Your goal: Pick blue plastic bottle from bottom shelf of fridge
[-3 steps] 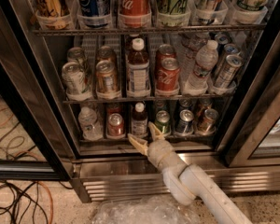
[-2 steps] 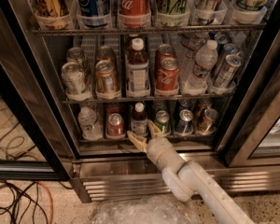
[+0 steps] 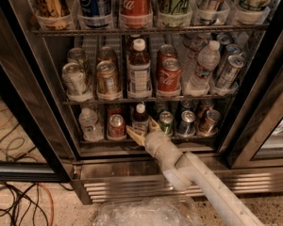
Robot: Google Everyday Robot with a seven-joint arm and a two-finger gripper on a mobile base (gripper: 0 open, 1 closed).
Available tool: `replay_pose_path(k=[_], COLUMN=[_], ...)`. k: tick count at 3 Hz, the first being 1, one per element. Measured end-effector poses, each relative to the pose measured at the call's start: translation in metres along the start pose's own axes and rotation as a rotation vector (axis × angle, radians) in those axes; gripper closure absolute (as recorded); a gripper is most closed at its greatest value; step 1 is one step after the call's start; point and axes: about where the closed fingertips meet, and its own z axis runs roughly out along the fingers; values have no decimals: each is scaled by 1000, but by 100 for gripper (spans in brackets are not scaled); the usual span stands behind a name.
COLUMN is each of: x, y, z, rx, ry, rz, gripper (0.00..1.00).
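Blue plastic bottle [image 3: 140, 117] stands on bottom shelf [image 3: 99, 144] of the fridge [image 3: 35, 102], red can [image 3: 116, 126] at its 9 o'clock. Your gripper [image 3: 142, 131] is at its base, jaws open either side, nothing clamped. Left: close, lift, pull out.

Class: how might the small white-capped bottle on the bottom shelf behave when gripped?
The blue plastic bottle, holding dark liquid, is probably heavyish for its size. Tall and narrow, it may tip if nudged by the pincer, open at its base.
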Motion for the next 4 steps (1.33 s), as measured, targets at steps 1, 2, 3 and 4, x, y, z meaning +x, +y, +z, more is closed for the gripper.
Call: replay_pose_path(k=[1,2,3,4], x=[-2,-2,-2,-2], y=[-2,-2,-2,-2], z=[8,8,8,8], rx=[-2,-2,-2,-2], ry=[-2,-2,-2,-2], rz=[0,0,0,0], gripper=[35,54,77,99])
